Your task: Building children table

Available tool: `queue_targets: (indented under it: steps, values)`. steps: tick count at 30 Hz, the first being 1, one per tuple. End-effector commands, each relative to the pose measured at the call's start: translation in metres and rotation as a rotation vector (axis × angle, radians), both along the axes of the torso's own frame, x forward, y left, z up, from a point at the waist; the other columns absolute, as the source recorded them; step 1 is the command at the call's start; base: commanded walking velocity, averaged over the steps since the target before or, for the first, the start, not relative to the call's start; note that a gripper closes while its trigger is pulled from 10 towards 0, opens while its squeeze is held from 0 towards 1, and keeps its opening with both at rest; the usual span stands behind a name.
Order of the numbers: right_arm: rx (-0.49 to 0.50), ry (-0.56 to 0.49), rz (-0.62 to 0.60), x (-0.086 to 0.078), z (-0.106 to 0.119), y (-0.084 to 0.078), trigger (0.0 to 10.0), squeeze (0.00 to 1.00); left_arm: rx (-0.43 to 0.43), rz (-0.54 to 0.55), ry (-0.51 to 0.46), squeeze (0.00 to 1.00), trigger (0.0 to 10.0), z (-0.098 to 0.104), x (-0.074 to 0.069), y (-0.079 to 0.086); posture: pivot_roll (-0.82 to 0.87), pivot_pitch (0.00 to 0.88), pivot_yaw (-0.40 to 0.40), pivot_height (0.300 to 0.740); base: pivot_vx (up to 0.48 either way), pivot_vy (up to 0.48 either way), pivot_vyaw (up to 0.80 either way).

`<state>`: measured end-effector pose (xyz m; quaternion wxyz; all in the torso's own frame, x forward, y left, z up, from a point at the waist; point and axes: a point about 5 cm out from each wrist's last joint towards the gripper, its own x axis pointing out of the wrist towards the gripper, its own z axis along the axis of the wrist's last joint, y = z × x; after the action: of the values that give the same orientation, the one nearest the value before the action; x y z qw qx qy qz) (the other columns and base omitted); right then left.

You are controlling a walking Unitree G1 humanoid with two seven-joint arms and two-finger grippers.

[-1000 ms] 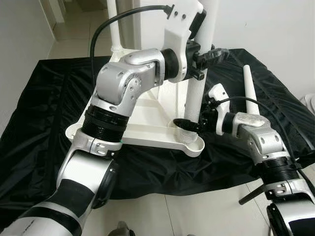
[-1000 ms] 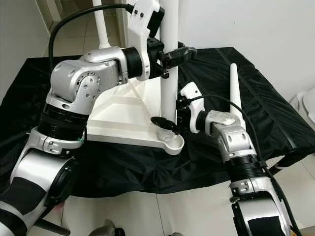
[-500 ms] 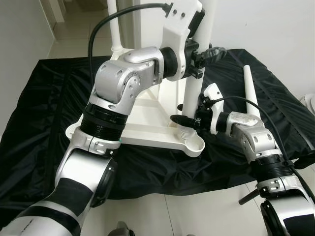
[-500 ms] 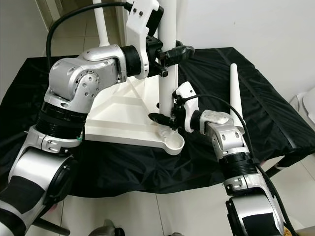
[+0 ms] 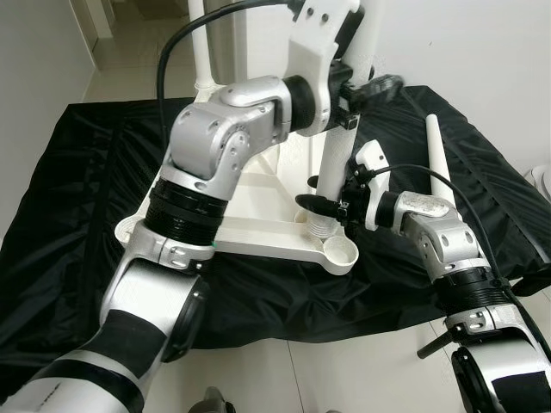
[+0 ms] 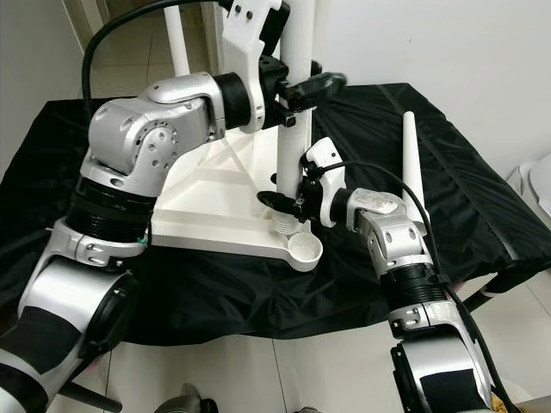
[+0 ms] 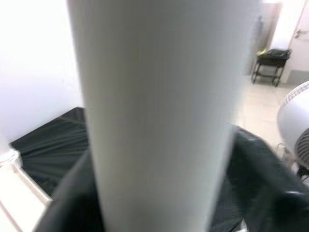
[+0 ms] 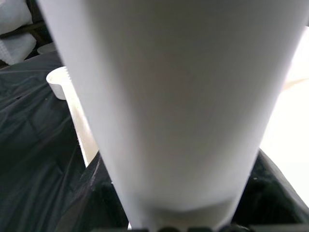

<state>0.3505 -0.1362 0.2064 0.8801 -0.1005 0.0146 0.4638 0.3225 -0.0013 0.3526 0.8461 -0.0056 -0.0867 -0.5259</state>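
A white tabletop (image 5: 250, 202) lies upside down on a black cloth (image 5: 77, 198). Both grippers hold a white table leg (image 5: 337, 146) nearly upright over its front right corner. My left gripper (image 5: 368, 88) is shut on the leg high up. My right gripper (image 5: 322, 205) is shut on it low down, just above the threaded end. That end hangs beside the round corner socket (image 5: 343, 252), slightly left of it. In the wrist views the leg (image 7: 159, 116) (image 8: 169, 96) stands close between black fingers (image 7: 260, 164).
A second white leg (image 5: 437, 159) lies loose on the cloth to the right. Another leg (image 5: 200, 43) stands upright at the tabletop's far corner. Pale floor tiles (image 5: 344, 370) run in front, a white wall (image 5: 482, 43) behind, and a fan (image 7: 295, 125) off to the side.
The leg's lower end has shifted left off the corner socket, which now shows as an empty cup. My right gripper moved left with it, and the left gripper rose slightly.
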Motion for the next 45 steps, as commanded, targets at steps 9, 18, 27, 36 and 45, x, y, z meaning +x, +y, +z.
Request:
queue_targets:
  steps: [9,18,27,36,45]
  values:
    - [0.053,-0.013,-0.101,0.008,0.006,-0.004,10.0,0.00,-0.144,0.108,0.057,0.74,10.0,0.018,0.015,0.012,-0.09,0.011,0.009,0.740,0.000,0.000,0.00]
    - [0.124,-0.025,-0.180,0.010,0.009,-0.006,10.0,0.00,-0.234,0.219,0.133,0.00,10.0,0.009,0.031,0.034,-0.08,0.018,0.014,0.740,0.000,0.000,0.00]
    - [0.230,-0.099,-0.395,0.008,0.007,-0.013,10.0,0.00,-0.228,0.376,0.115,0.00,10.0,-0.023,0.033,0.055,-0.09,0.034,0.019,0.740,0.000,0.000,0.00]
    - [0.268,-0.106,-0.478,-0.001,-0.001,-0.012,10.0,0.00,-0.232,0.418,-0.019,0.00,10.0,-0.029,0.022,0.064,-0.10,0.037,0.016,0.740,0.000,0.000,0.00]
    - [0.318,-0.120,-0.439,-0.030,-0.004,-0.003,10.0,0.00,-0.074,0.445,-0.062,0.00,10.0,-0.077,0.007,0.060,-0.09,0.045,0.001,0.740,0.000,0.000,0.00]
